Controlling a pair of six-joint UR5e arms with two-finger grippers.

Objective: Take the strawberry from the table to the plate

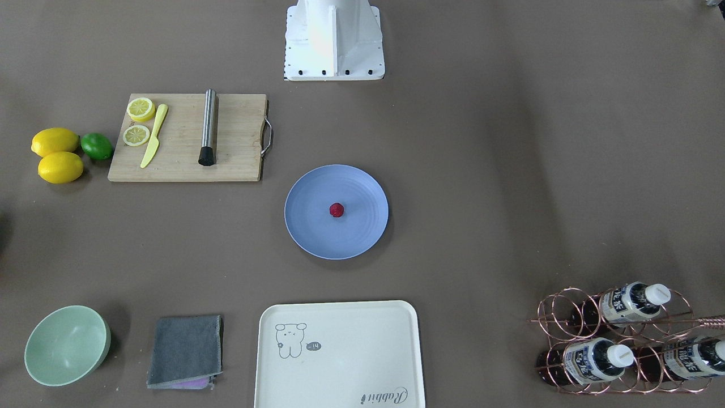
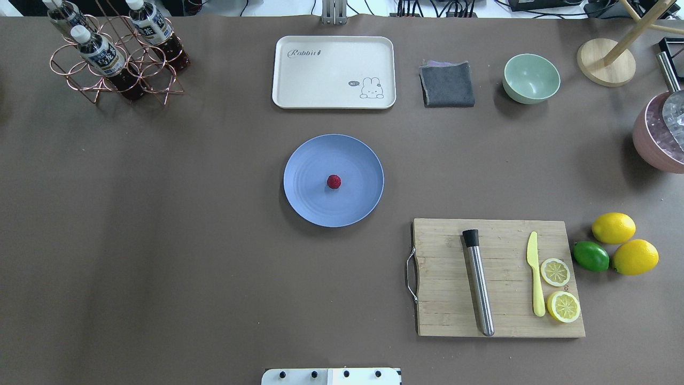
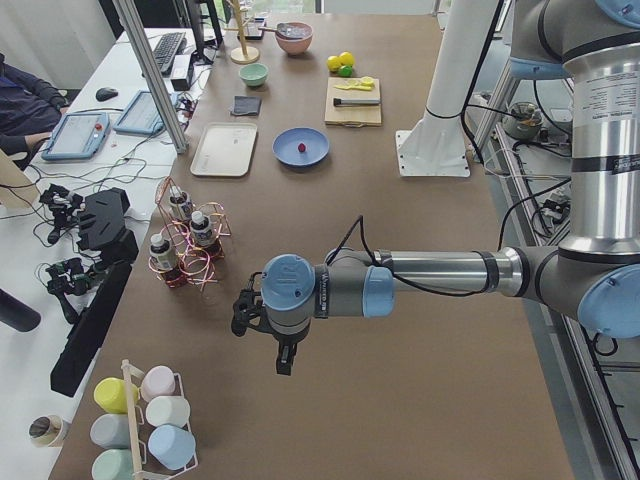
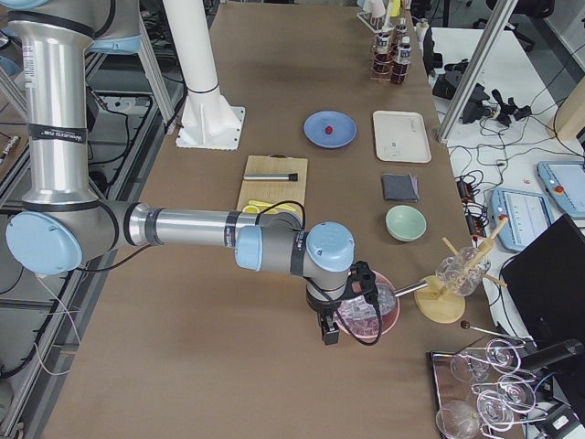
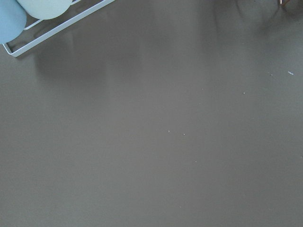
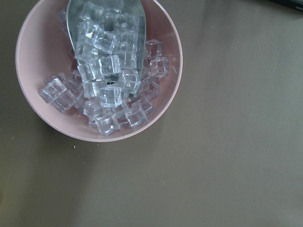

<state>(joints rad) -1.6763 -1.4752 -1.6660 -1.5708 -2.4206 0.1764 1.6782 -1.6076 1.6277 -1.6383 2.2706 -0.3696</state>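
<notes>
The small dark-red strawberry (image 1: 336, 210) (image 2: 334, 182) lies at the middle of the round blue plate (image 1: 314, 229) (image 2: 312, 206), which rests on the grey-brown table (image 1: 481, 170). Neither gripper is near it. My left gripper (image 3: 283, 362) hangs over bare table at the left end, far from the plate (image 3: 315, 140). At the right end, my right gripper (image 4: 329, 335) hovers beside a pink bowl of ice (image 4: 370, 315) (image 6: 28, 71). Both show only in the side views, so I cannot tell whether they are open or shut.
A cutting board (image 2: 449, 321) carries a steel muddler (image 2: 478, 283), a yellow knife and lemon slices, with two lemons and a lime (image 2: 590, 255) beside it. A cream tray (image 2: 333, 72), grey cloth (image 2: 448, 84), mint bowl (image 2: 531, 78) and bottle rack (image 2: 115, 59) line the far side.
</notes>
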